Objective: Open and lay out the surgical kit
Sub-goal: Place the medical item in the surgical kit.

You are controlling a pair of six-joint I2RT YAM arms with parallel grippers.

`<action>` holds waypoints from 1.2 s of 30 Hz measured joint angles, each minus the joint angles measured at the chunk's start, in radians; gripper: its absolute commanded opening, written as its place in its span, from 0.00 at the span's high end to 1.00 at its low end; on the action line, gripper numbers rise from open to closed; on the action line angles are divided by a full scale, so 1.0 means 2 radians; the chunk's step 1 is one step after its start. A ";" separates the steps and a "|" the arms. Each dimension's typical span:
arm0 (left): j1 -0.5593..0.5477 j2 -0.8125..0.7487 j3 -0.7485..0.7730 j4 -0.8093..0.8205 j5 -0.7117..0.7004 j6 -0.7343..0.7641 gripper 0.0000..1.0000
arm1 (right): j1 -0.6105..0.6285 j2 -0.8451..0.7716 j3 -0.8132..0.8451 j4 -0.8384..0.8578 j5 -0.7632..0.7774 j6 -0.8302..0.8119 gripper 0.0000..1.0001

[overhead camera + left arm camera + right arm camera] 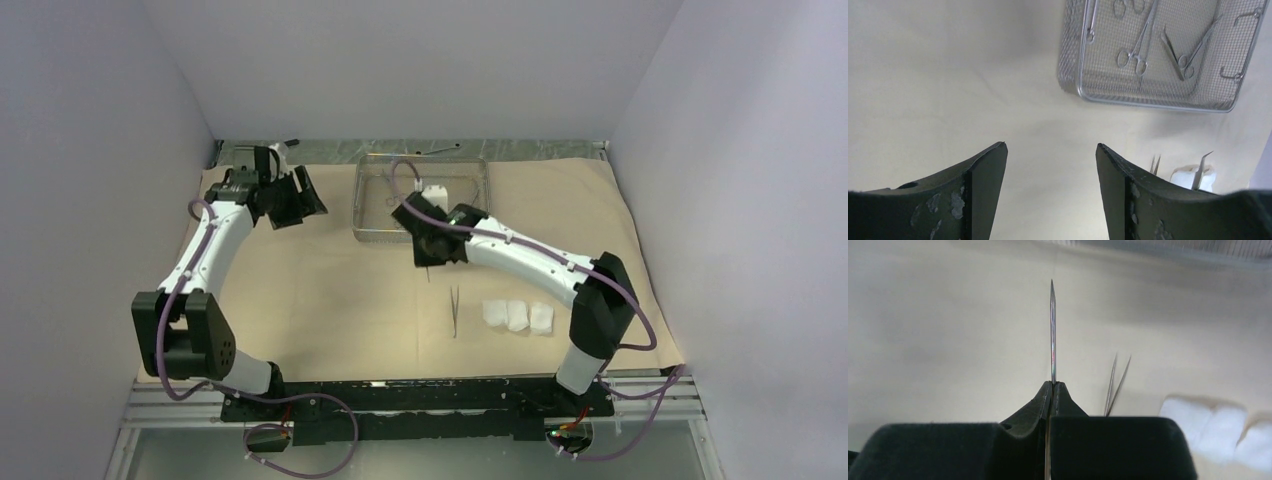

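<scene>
Top external view: the tan wrap sheet (320,290) lies spread flat on the desk (540,148). The wire-mesh tray (375,215) sits toward the sheet's 12 o'clock edge. The left wrist view shows ring-handled clamps (1134,54) lying in the tray. At 6 o'clock from the tray, a pair of tweezers (453,312) rests on the sheet. Three gauze pads (518,316) sit in a row just beside the tweezers at 3 o'clock. The right end effector (1053,385) hangs between the tray and the tweezers. Its fingers are pressed fully together on a pointed steel instrument (1052,330). The left end effector (1051,146) is at 9 o'clock from the tray, spread wide and holding nothing.
</scene>
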 measured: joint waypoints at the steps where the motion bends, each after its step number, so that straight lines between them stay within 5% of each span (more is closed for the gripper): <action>1: 0.000 -0.009 -0.010 0.000 0.000 -0.001 0.29 | 0.013 -0.002 -0.007 -0.011 0.011 0.015 1.00; 14: 0.000 -0.054 -0.054 -0.037 0.009 0.005 0.28 | 0.069 0.033 -0.065 -0.058 0.034 0.130 1.00; 36: 0.000 -0.066 -0.068 -0.042 0.007 0.014 0.28 | 0.071 0.102 -0.087 -0.027 -0.036 0.108 0.95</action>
